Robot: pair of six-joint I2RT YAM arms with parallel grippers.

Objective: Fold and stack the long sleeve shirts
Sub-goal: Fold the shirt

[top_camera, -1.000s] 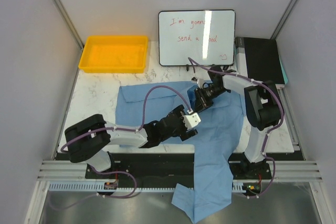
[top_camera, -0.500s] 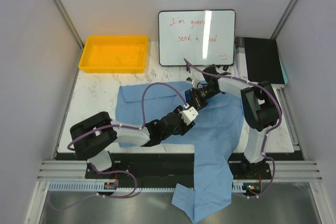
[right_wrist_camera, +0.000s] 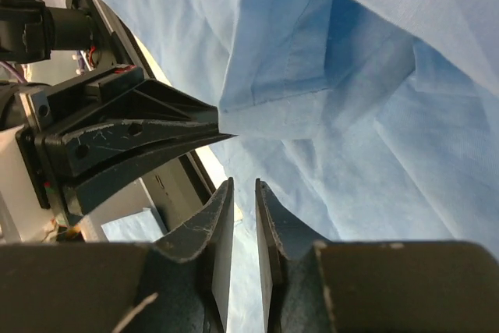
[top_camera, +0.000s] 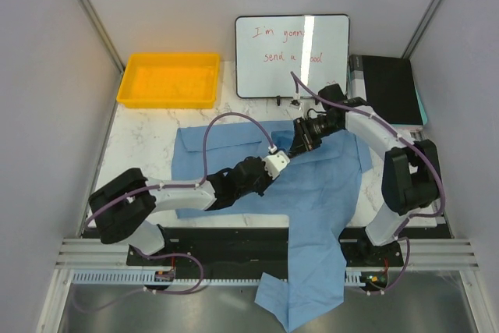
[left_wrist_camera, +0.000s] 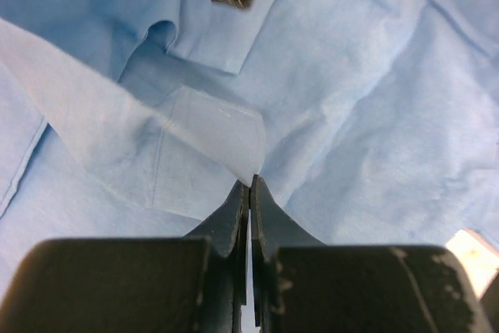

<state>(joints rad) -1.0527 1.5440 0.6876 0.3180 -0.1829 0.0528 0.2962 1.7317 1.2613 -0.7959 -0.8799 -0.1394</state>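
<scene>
The light blue long sleeve shirt (top_camera: 327,185) lies spread over the marble table, one part hanging off the near edge (top_camera: 304,302). My left gripper (top_camera: 282,155) is at the shirt's middle, shut on a raised corner of the cloth (left_wrist_camera: 234,138); its tips (left_wrist_camera: 249,185) pinch the fabric. My right gripper (top_camera: 299,144) hovers just beyond it, tips facing the left one. In the right wrist view its jaws (right_wrist_camera: 244,185) stand slightly apart with nothing between them, and the left gripper's fingers (right_wrist_camera: 148,142) hold the cloth corner (right_wrist_camera: 257,115) just ahead.
A yellow plastic tray (top_camera: 132,91) sits at the back left. A whiteboard (top_camera: 292,56) stands at the back centre, with a black box (top_camera: 390,87) to its right. Bare marble (top_camera: 140,146) shows left of the shirt.
My left gripper went from wide open to shut on the shirt corner and shifted slightly back. The right arm's elbow swung out to the right, and its jaws eased apart a little.
</scene>
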